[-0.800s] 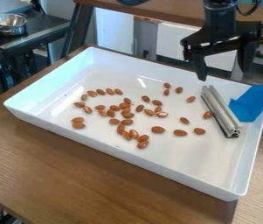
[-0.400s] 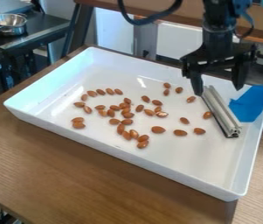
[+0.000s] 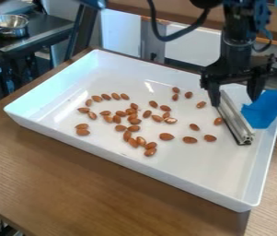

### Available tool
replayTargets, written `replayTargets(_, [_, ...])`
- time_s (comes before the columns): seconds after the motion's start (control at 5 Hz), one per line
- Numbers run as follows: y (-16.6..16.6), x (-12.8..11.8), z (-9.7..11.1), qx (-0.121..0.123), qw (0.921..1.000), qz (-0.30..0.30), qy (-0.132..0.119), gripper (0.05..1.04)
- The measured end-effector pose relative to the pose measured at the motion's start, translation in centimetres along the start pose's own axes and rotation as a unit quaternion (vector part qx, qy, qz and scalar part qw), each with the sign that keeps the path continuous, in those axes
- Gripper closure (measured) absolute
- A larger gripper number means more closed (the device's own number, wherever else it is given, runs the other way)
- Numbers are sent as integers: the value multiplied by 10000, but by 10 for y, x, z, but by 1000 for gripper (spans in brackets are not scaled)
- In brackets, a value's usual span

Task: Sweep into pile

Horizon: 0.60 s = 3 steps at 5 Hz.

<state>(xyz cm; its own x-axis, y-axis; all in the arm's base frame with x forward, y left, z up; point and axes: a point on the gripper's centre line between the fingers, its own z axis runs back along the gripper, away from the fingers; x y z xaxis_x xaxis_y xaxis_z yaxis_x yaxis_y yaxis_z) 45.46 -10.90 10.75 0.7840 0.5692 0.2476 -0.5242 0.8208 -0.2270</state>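
Note:
My gripper hangs at the right part of the white tray, fingers apart, over the upper end of the metal bar. One finger is by the bar's left side and the other is to its right, near the blue material. The silver bar lies at a slant on the tray floor, with a dark strip along its lower edge. Several almonds are spread over the tray: a loose cluster left of centre, a few scattered ones nearer the bar, and one almond close beside its left side.
The white tray has raised walls and stands on a wooden table. Blue material hangs over the tray's right wall. A metal bowl sits on a dark counter at the upper left.
The gripper has come down and ended slightly further right, from above the tray's back edge to the bar's upper end. Bar and almonds have not moved.

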Motion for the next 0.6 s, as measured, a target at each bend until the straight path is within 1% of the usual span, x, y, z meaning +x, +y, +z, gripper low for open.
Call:
replayTargets(0.2, [-3,4,-16,156,9999,41,29,83])
replayTargets(0.4, [-5,4,-20,219,9997,20,-43,83])
replayTargets(0.6, [-8,2,-25,215,9997,-29,-92,83])
